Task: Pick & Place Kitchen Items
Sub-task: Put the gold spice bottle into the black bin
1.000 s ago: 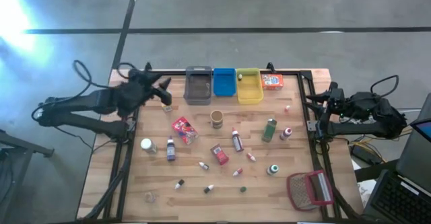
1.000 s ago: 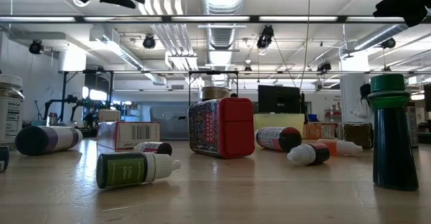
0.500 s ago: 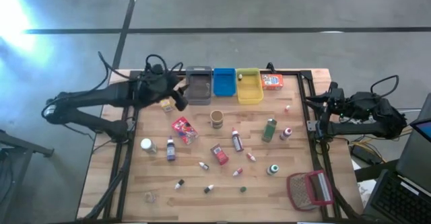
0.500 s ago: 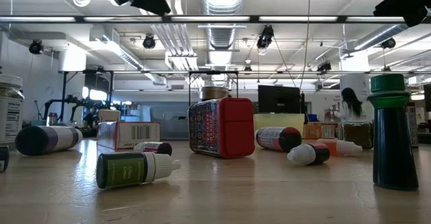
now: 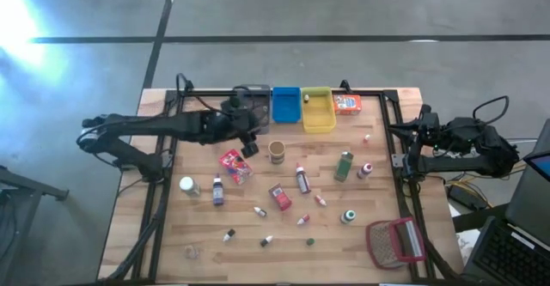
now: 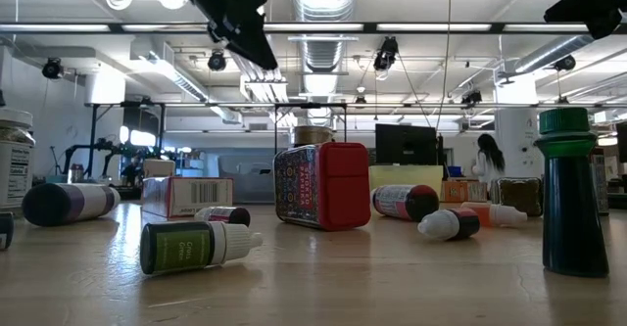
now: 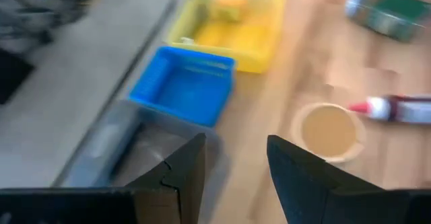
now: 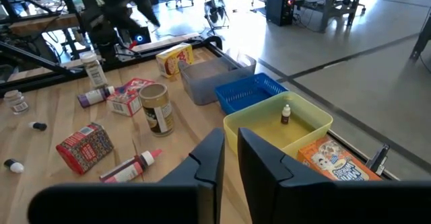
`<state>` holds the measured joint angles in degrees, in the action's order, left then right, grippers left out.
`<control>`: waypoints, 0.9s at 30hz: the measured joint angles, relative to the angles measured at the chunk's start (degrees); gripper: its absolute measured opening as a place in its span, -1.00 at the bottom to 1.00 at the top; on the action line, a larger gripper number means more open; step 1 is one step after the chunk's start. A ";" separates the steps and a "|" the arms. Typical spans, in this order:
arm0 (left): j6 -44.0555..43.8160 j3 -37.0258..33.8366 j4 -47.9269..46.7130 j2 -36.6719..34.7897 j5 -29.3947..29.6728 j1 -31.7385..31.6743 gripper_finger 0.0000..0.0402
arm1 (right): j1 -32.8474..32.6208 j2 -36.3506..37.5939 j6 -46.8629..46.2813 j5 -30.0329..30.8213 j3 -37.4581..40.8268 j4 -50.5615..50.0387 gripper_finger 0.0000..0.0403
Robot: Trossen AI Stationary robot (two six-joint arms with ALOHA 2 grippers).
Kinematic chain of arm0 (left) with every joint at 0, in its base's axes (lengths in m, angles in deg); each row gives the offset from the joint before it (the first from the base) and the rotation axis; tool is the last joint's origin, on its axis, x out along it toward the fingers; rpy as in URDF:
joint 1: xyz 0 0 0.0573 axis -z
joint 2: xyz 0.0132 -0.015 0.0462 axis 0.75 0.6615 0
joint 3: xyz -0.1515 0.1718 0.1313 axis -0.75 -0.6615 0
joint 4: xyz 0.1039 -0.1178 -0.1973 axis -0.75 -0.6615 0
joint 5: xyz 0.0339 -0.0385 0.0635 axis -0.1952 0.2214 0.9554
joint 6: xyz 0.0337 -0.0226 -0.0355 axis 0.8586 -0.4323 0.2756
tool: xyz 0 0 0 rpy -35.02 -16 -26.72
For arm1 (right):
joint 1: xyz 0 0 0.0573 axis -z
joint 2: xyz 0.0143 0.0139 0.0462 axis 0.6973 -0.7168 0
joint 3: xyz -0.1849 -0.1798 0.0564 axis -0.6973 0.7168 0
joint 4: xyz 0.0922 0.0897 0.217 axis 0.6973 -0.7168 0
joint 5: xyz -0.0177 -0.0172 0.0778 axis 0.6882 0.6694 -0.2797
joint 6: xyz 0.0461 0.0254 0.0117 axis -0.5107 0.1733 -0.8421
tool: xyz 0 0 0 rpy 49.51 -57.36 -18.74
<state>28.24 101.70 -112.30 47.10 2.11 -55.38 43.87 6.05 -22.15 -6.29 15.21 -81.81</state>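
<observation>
Left gripper [image 5: 250, 137] jaws apart, empty, over grey bin [image 5: 253, 108]; right gripper [image 8: 230, 158] jaws nearly together

Left arm stretched across, its left gripper [image 5: 249, 134] empty with fingers parted; right gripper [image 5: 404, 136] parked, fingers nearly together.

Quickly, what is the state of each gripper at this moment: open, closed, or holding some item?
Left gripper: open, nothing between its fingers, above the grey bin.
Right gripper: nearly closed, holding nothing, parked at the table's right edge.

A tiny bottle [image 8: 286, 113] stands inside the yellow bin [image 8: 250, 127], beside the blue bin [image 8: 246, 93].
</observation>
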 joint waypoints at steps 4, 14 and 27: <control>-0.48 -0.02 0.58 2.97 -4.69 0.04 -0.19 | 0.00 0.00 0.00 0.02 -0.01 0.01 -0.83; -3.83 -0.02 1.41 4.66 -8.78 0.09 0.18 | 0.00 -0.02 0.00 0.02 0.00 0.02 -0.73; -6.78 -0.04 0.30 4.95 -10.27 0.63 0.45 | 0.00 -0.02 0.00 0.02 -0.02 0.02 -0.50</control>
<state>21.47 101.65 -112.00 52.05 -8.16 -54.74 43.87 6.03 -22.15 -6.27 15.19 -81.79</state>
